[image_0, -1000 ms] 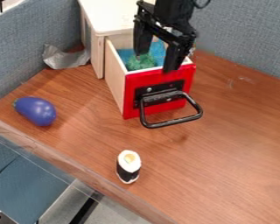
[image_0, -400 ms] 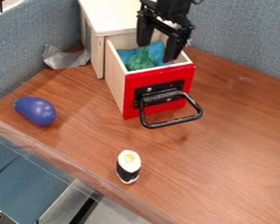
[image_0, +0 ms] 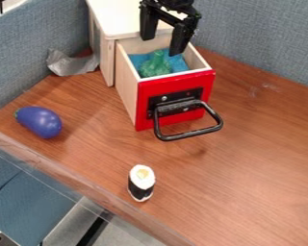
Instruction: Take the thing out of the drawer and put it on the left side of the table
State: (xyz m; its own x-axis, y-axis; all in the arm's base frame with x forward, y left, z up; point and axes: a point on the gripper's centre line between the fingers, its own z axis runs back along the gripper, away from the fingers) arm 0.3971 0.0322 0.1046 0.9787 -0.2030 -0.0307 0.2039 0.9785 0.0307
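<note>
The black gripper (image_0: 161, 46) hangs over the rear part of the pulled-out drawer, its two fingers spread with nothing held between them. The drawer (image_0: 171, 97) has a red front with a black handle. Inside it, a green object (image_0: 155, 66) lies toward the left, on or against a blue cloth-like piece (image_0: 176, 61). The gripper is above and slightly behind the green object, apart from it. The table (image_0: 247, 153) has a brown wood surface.
A light wooden cabinet (image_0: 121, 19) stands behind the drawer. On the table's left are a purple eggplant (image_0: 39, 122) and grey crumpled material (image_0: 71, 63). A sushi roll (image_0: 142, 183) stands near the front edge. Blue-grey partitions rise at the back and left.
The gripper has moved back, away from the green object and the drawer front. The green object now shows more fully, still in the drawer.
</note>
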